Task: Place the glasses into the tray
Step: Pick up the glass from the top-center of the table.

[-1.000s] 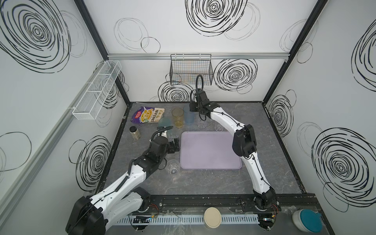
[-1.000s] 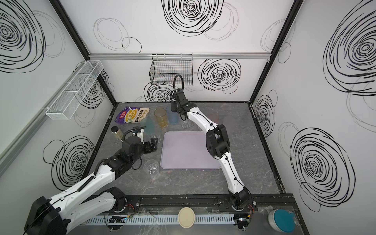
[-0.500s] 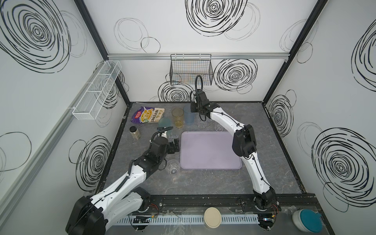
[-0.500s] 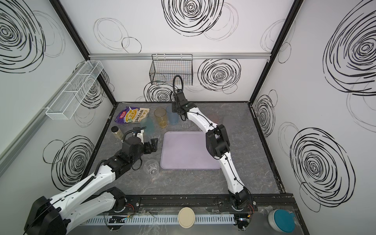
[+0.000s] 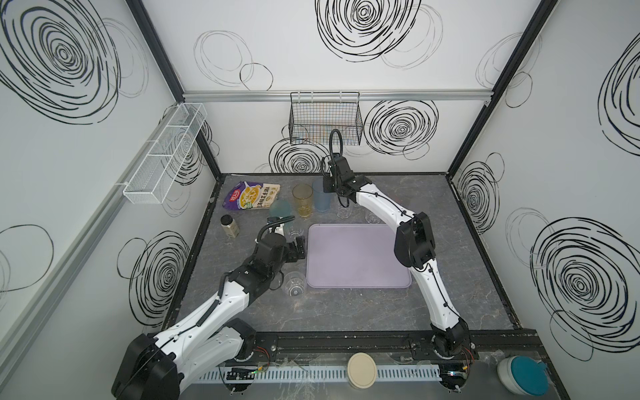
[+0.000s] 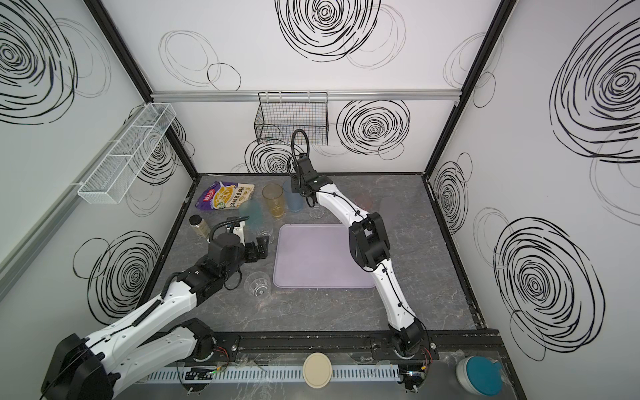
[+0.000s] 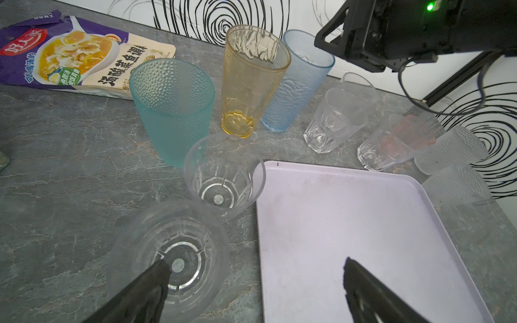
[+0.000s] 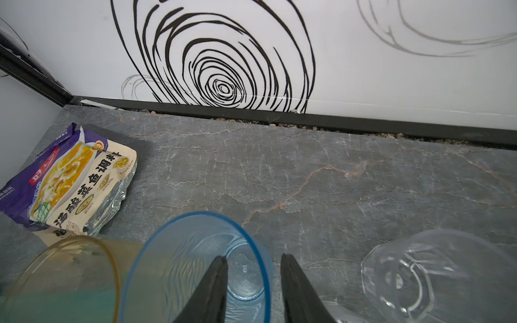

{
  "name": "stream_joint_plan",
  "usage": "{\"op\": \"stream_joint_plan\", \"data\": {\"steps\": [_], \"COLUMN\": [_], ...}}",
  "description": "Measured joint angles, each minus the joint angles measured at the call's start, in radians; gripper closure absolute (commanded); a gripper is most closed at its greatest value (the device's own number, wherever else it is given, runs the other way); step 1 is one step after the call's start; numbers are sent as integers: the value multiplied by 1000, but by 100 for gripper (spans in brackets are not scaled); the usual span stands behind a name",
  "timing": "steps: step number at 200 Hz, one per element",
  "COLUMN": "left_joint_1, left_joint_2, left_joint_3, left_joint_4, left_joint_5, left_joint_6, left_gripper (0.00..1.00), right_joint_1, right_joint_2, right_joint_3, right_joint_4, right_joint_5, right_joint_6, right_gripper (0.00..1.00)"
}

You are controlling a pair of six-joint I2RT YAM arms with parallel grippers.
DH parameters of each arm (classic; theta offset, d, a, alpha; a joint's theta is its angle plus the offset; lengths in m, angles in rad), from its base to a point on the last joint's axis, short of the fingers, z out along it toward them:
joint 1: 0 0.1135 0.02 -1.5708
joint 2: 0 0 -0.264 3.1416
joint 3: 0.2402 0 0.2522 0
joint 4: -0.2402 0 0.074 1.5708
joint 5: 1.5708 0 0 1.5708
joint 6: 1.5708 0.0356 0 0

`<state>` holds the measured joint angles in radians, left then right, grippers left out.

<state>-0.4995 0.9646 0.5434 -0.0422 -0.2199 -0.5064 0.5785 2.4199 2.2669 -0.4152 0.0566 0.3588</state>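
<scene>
The lavender tray (image 5: 356, 256) (image 7: 349, 223) lies bare in mid-table. Behind it stand the teal (image 7: 173, 112), amber (image 7: 251, 84) and blue glasses (image 5: 322, 202), and several clear ones (image 7: 333, 123). My right gripper (image 8: 253, 260) is open astride the blue glass's (image 8: 181, 251) rim, one finger inside and one outside, with gaps to the wall. My left gripper (image 7: 256, 268) is wide open at the tray's left edge. One of its fingers is over a short clear glass (image 7: 173, 257), the other over the tray. Another clear glass (image 5: 294, 284) stands near the tray's front left corner.
A soup packet (image 5: 251, 195) and a small dark-lidded jar (image 5: 229, 225) lie at the back left. A black wire basket (image 5: 325, 121) hangs on the back wall and a white mesh rack (image 5: 166, 152) on the left wall. Frosted glasses (image 7: 453, 148) stand right of the tray.
The right gripper's jaws have drawn closer together around the blue glass's wall. Both arms stay where they were.
</scene>
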Motion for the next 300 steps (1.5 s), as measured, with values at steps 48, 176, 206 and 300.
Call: {"op": "stream_joint_plan", "data": {"steps": [48,176,206,300], "left_joint_1": [0,0,0,0], "left_joint_2": [-3,-34,-38,-43], "left_joint_3": [-5,-7,-8,-18], "left_joint_4": [0,-2,-2,-1], "left_joint_5": [0,-1,-1,-2], "left_joint_6": [0,-6,-7,-14], "left_gripper": [0,0,0,1], "right_joint_1": [10,2,3,19], "right_joint_2": [0,17,17,-54], "right_joint_3": [-4,-4,-4,-47], "right_joint_4": [0,4,5,-31], "right_joint_5": [14,11,15,43], "right_joint_6": [1,3,1,-19], "right_gripper": [64,77,81,89]}}
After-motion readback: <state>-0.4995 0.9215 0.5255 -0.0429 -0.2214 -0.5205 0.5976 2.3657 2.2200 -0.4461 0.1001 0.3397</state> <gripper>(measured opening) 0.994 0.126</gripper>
